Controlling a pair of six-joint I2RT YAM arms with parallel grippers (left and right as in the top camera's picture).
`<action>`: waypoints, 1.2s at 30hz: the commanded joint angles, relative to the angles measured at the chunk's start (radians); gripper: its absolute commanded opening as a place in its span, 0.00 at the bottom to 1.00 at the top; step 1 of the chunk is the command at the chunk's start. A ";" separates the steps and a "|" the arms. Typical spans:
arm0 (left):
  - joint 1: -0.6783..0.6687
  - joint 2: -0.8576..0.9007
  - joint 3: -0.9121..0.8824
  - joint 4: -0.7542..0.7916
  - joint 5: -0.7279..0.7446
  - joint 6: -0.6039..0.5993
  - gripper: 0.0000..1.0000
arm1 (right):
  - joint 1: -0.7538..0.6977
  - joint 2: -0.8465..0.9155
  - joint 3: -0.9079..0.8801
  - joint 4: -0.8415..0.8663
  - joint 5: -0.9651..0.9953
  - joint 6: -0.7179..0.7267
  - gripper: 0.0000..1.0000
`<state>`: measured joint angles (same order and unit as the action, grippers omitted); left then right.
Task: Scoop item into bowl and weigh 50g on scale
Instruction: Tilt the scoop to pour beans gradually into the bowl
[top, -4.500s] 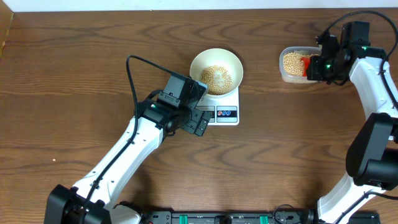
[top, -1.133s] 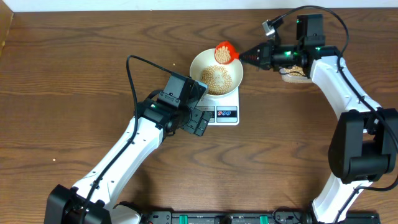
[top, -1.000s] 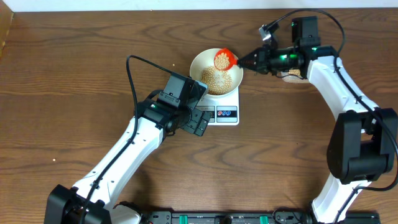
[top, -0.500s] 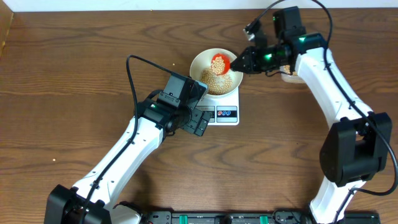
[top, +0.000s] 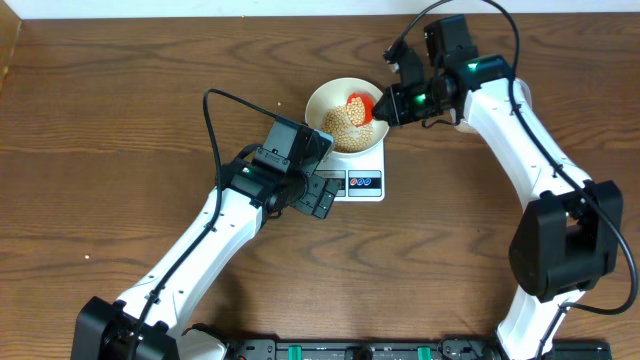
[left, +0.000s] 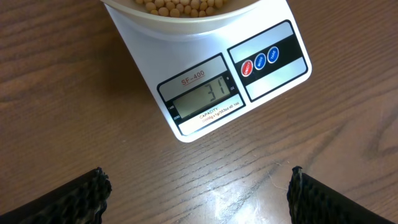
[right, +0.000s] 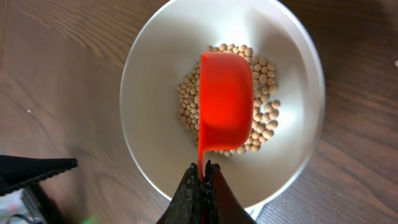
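The right hand (right: 202, 173) was pinched shut on the thin handle of a red scoop (right: 225, 99). The scoop's cup sat over the beans (right: 264, 121) inside the white bowl (right: 146, 93). The bowl stood on the scale (left: 280, 78), toward the far edge of the bench (top: 120, 120), mid-width. The left hand (left: 198, 199) was spread wide, holding nothing, above the bench beside the scale's display, which read 31.

Bright, even light; soft shadows, sharp
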<state>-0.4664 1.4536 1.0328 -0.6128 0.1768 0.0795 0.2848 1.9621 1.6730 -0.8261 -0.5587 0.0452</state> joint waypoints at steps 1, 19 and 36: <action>0.002 0.011 -0.002 0.000 -0.010 0.006 0.93 | 0.018 -0.024 0.025 0.000 0.035 -0.064 0.01; 0.002 0.011 -0.003 0.000 -0.010 0.006 0.93 | 0.018 -0.024 0.025 0.011 0.037 -0.214 0.01; 0.002 0.011 -0.002 0.000 -0.010 0.006 0.93 | -0.045 -0.024 0.025 0.042 -0.183 -0.082 0.01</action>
<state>-0.4664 1.4536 1.0328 -0.6128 0.1768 0.0795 0.2695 1.9621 1.6730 -0.7910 -0.6312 -0.0975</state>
